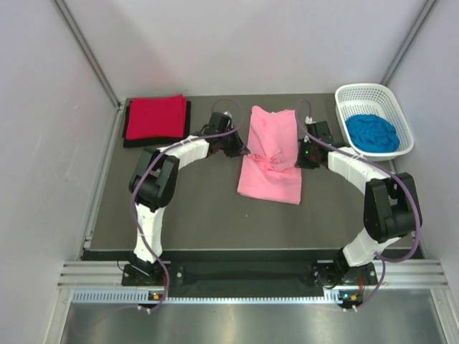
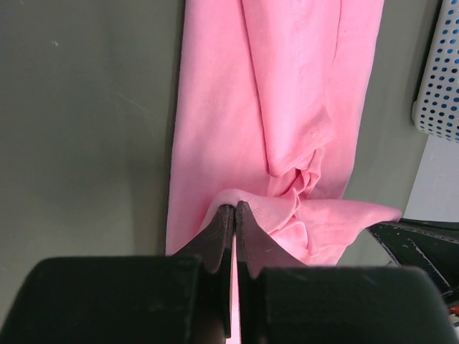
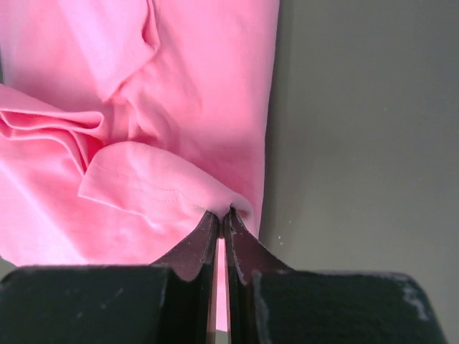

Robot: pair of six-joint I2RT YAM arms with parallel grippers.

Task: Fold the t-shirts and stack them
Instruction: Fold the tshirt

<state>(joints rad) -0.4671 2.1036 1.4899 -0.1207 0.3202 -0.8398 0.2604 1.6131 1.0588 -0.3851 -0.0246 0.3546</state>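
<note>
The light pink t-shirt (image 1: pixel 271 161) lies as a long narrow strip in the middle of the dark table, bunched at its middle. My left gripper (image 1: pixel 242 152) is shut on its left edge; in the left wrist view (image 2: pixel 235 208) the cloth (image 2: pixel 287 107) is pinched between the tips. My right gripper (image 1: pixel 301 156) is shut on its right edge, seen in the right wrist view (image 3: pixel 220 213) with a fold of the pink t-shirt (image 3: pixel 158 179) pinched. The folded red t-shirt (image 1: pixel 154 117) lies on the black t-shirt (image 1: pixel 129 137) at back left. The bright blue t-shirt (image 1: pixel 371 133) sits crumpled in the basket.
The white lattice basket (image 1: pixel 351 97) stands at the back right corner; its wall shows in the left wrist view (image 2: pixel 441 86). The dark table (image 1: pixel 193 208) ends at a metal rail at the front. White walls close in the sides and back.
</note>
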